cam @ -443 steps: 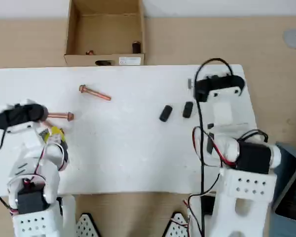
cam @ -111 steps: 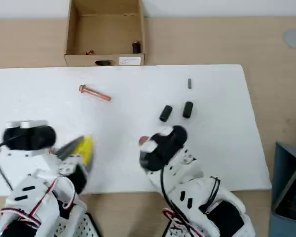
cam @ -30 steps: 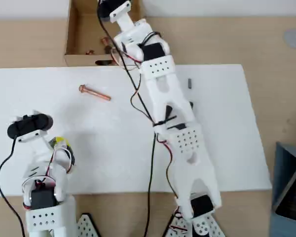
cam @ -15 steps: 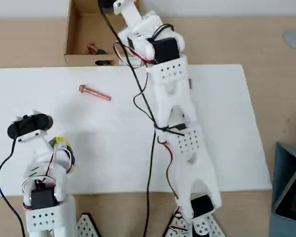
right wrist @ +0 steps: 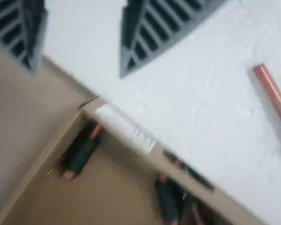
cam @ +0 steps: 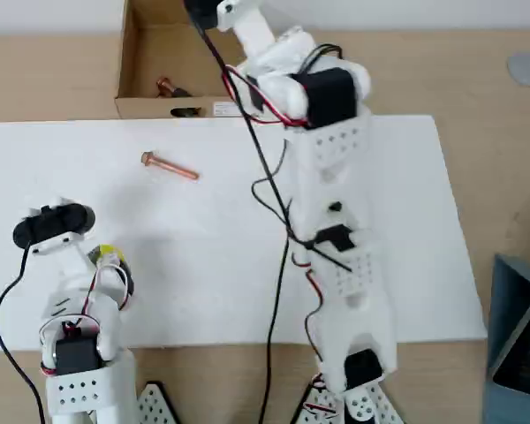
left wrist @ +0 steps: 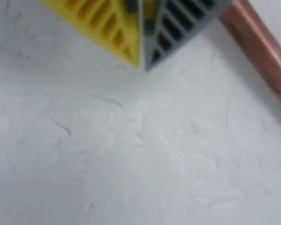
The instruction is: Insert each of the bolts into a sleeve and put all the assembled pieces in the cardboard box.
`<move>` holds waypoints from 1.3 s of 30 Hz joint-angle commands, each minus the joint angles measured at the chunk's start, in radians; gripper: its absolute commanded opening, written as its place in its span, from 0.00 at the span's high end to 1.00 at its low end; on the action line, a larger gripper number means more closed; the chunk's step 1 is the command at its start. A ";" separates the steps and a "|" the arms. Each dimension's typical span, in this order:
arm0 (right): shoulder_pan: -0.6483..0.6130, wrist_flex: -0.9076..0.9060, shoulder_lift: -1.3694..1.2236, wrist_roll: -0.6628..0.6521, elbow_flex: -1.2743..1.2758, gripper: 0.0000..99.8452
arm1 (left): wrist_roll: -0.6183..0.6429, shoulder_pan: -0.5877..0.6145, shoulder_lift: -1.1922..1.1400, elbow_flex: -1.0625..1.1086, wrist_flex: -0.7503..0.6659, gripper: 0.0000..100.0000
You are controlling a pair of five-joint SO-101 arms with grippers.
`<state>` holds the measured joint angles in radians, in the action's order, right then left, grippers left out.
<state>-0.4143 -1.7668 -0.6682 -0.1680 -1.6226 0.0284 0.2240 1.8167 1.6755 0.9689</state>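
My right arm stretches across the white mat to the cardboard box. In the right wrist view my right gripper hangs open and empty above the box's near wall. Inside lie bolt-in-sleeve pieces; one piece shows copper and black in the high view. A loose copper bolt lies on the mat left of the arm. My left gripper is shut and empty at the mat's near left, beside another bolt.
The box stands on the wooden tabletop just beyond the mat's far edge. A grey bin sits at the right edge. The right arm covers the mat's middle right.
A bolt-in-sleeve piece that was at the right gripper over the box now lies in the box's left part. The right arm has swung slightly right. The left arm kept still.
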 commanded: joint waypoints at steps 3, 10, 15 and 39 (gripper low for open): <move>0.021 -0.021 0.245 -0.003 0.160 0.87 | -0.002 0.009 0.007 0.002 -0.021 1.00; 0.044 -0.021 0.599 -0.002 0.661 0.87 | -0.002 0.009 0.007 0.002 -0.021 1.00; 0.128 -0.018 0.762 0.104 1.030 0.86 | -0.002 0.009 0.007 0.002 -0.020 1.00; 0.262 0.221 0.518 0.397 1.560 0.76 | -0.002 0.009 0.007 0.002 -0.020 1.00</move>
<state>-0.1688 -1.5934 -0.1327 0.2217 -0.0591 0.0284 0.2240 1.8167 1.6755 0.9689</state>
